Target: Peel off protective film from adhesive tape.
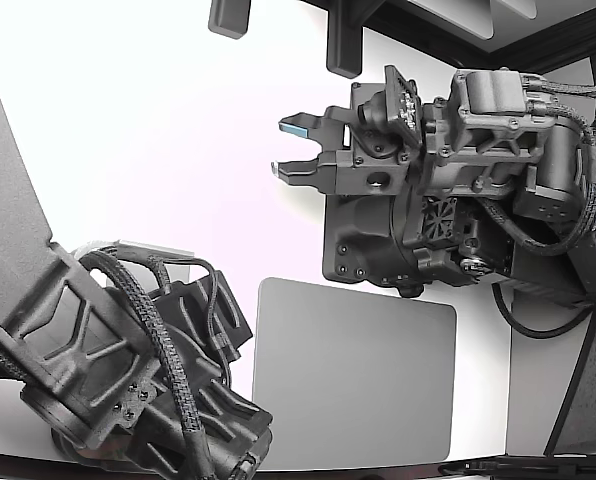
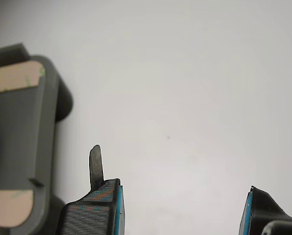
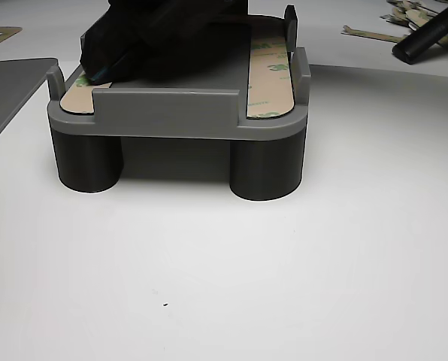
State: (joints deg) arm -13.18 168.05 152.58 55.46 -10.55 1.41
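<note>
From outside, the gripper (image 1: 290,148) points to 9 o'clock, jaws apart, holding nothing, above the white table (image 1: 158,130). The wrist camera shows the grey holder (image 2: 23,147) with tan tape strips (image 2: 13,78). The other camera shows tape (image 3: 270,71) lying on it.

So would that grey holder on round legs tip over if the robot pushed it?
Probably not. The grey holder on round legs looks low and wide, with thick legs, so a push would more likely slide it across the smooth white table. The tan tape strips lie flat and look thin and floppy.
</note>
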